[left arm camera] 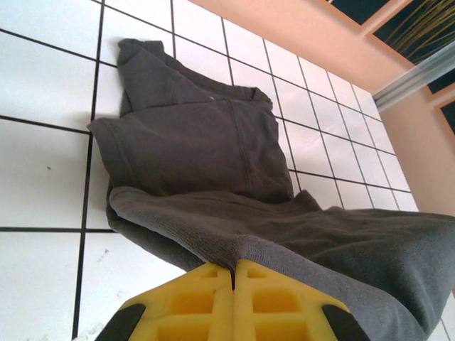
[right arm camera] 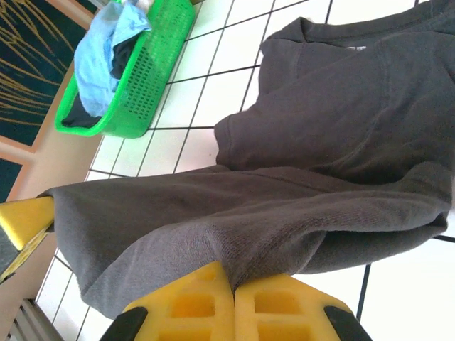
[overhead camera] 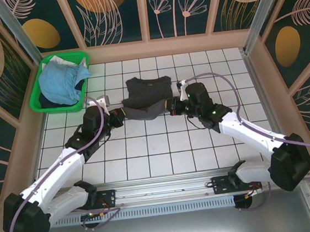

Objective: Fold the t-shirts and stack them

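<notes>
The charcoal-grey t-shirt [overhead camera: 148, 94] lies on the white tiled table [overhead camera: 147, 150], about midway between its left and right edges and toward the far edge. The collar end is flat on the tiles, and the sides appear folded in over the body. The near hem is raised off the tiles and hangs slack between the 2 grippers. The left gripper [left arm camera: 233, 273] has its yellow fingers [left arm camera: 192, 298] pressed together on 1 end of that hem. The right gripper [right arm camera: 233, 291] is clenched on the other end, with cloth bunching where its pads meet. Holding both corners apart and level is, I judge, the set-up for carrying the bottom half toward the collar in a fold across the body. The slack middle could sag and crease on the way. The light blue t-shirt [overhead camera: 60, 81] sits heaped in the green plastic basket [overhead camera: 57, 109] at the table's far-left corner, not yet folded, so no stack exists yet.
</notes>
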